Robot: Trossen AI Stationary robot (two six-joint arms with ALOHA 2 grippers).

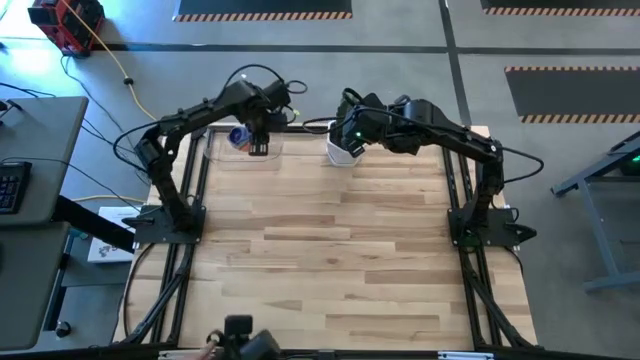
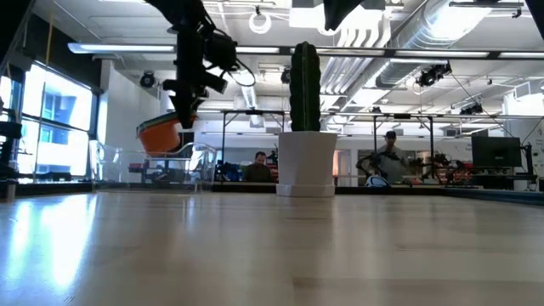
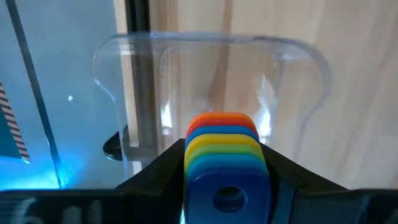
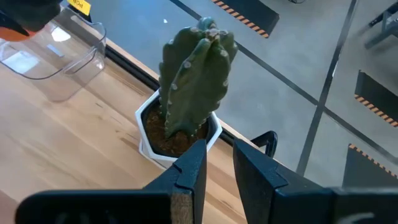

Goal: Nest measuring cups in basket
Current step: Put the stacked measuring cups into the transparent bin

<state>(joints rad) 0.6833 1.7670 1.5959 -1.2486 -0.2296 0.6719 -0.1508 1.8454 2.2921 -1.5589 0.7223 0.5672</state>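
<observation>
My left gripper (image 1: 258,138) is over the table's far left part, shut on a nested stack of measuring cups. In the low view the orange bowl (image 2: 161,134) is outermost and hangs just above the clear basket (image 2: 153,166). In the high view the blue cup (image 1: 238,135) shows on top. The left wrist view shows the stacked handles (image 3: 225,155), orange, yellow, light blue and dark blue, over the basket (image 3: 211,68). My right gripper (image 4: 217,167) hovers narrowly open beside the cactus pot (image 4: 177,140), touching nothing. My left gripper pinches the stacked handles of the nested cups (image 3: 227,186) between its two fingers (image 3: 161,177), near the handles' free ends, coming from above and pointing down. The stack is lifted clear, its bowls (image 2: 161,134) tilted beside and below the fingers, over the basket.
A tall green cactus (image 2: 305,85) in a white pot (image 2: 306,161) stands at the far edge, right of the basket (image 1: 243,152). The wooden table (image 1: 330,260) stretches bare toward the near edge. People sit at benches in the room beyond (image 2: 389,157).
</observation>
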